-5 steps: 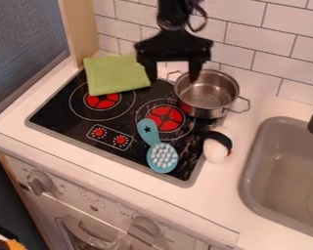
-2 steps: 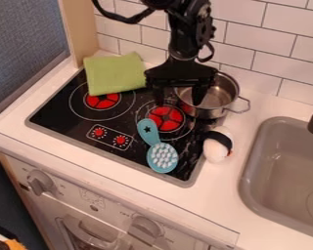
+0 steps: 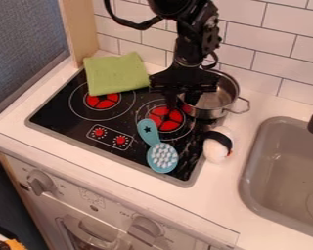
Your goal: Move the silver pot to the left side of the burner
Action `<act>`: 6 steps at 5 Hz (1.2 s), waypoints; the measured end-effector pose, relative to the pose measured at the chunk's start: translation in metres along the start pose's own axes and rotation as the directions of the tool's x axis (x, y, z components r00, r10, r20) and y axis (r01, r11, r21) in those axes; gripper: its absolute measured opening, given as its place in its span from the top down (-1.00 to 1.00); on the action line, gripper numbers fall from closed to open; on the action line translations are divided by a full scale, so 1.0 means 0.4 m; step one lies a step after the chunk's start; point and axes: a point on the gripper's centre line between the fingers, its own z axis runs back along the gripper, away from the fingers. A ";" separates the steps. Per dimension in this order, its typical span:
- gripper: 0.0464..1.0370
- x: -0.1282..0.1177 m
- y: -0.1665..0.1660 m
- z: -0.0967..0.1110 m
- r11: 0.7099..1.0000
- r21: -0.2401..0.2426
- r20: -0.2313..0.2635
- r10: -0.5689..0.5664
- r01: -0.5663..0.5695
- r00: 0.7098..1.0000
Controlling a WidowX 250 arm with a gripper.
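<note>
Silver pot (image 3: 216,100): round, shiny metal, open top, looped side handle.

I have my one black arm (image 3: 199,35) coming in from the top edge of the camera view, a little right of the middle, with its base out of view. From the bulky dark joint at the top, the forearm slopes slightly toward the view's right, then drops to the wrist (image 3: 190,57). A black cable (image 3: 129,24) curves out on the view's left, and a smaller loop sticks out on the right by the wrist. Below, my gripper (image 3: 182,101) hangs pointing down, its broad body spread crosswise. Its two fingers (image 3: 171,99) stand partly apart, a modest gap between them.
</note>
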 end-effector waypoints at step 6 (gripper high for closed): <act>0.91 -0.004 0.012 0.030 1.000 -0.011 0.003 0.013 -0.013 1.000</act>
